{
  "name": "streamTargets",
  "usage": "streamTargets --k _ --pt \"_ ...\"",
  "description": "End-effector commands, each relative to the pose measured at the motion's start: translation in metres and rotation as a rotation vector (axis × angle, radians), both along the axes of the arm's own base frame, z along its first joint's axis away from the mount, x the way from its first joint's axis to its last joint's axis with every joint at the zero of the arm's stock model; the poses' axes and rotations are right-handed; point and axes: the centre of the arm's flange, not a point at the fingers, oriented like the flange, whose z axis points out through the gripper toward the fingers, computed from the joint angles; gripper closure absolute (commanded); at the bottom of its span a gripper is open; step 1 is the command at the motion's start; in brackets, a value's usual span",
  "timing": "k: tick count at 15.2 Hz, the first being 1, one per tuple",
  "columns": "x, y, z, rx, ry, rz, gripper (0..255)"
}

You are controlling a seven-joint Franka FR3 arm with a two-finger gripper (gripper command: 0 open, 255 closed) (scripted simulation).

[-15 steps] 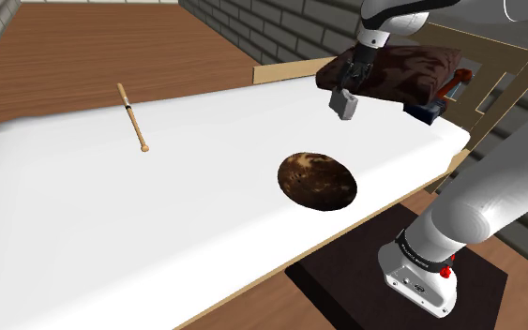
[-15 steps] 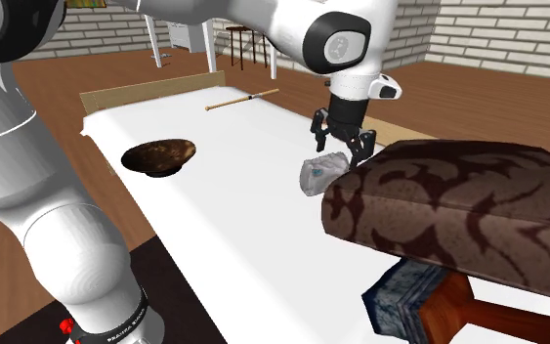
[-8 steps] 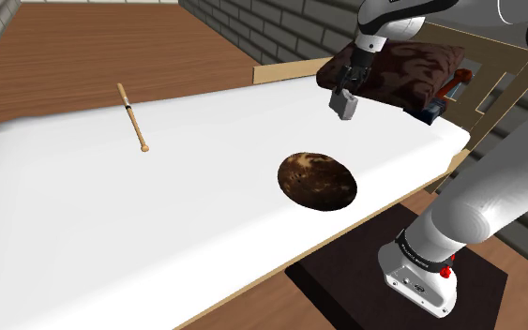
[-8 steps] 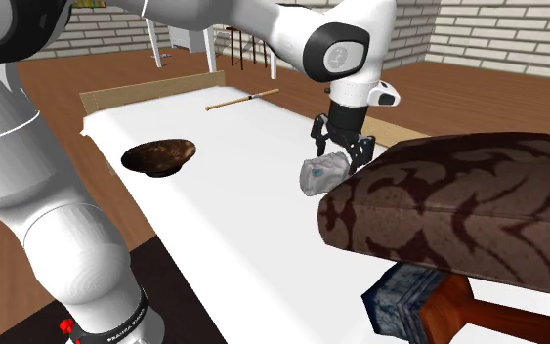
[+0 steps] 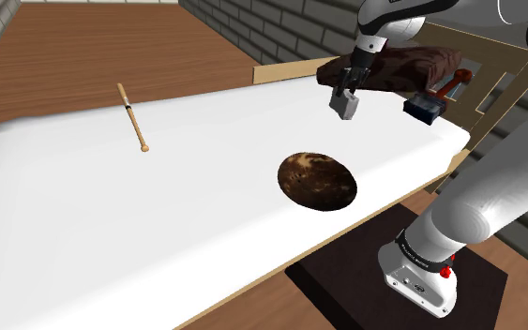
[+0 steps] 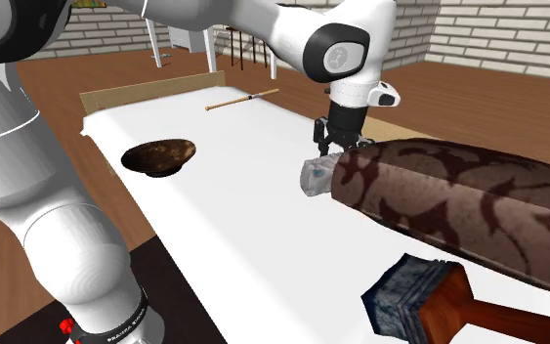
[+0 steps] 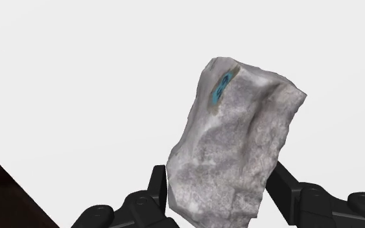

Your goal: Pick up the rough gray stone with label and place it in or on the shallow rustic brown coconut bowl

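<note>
Lowering open gripper around stone point(image 7: 236, 149), fingers on both sides, stone still resting on table point(image 5: 112, 216), just beside cushion point(image 6: 458, 195), well apart from bowl point(image 5: 317, 180), blue label showing at end away from fingertips

Home room: brick walls point(image 6: 497, 34), wooden floor point(image 5: 112, 47), patterned cushion point(image 6: 458, 200).

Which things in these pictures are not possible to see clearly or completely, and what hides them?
Wrist view: the blue label on the rough grey stone is too small to read; the stone hides the inner finger faces of the black gripper.
Second exterior view: the brown patterned cushion covers part of the stone.
Second exterior view: the blue-headed tool with a red-brown handle is cut off by the picture's edge.
</note>
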Motion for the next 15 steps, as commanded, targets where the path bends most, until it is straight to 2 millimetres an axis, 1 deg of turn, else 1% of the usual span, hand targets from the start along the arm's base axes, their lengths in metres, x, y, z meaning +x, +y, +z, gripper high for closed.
streamTargets --k 1,4,15 --pt "0.000 0.000 -0.001 0.000 0.002 -0.001 255" --pt "0.000 0.000 -0.001 0.000 0.002 0.000 255" --pt "0.000 0.000 0.057 0.000 0.002 0.000 255"
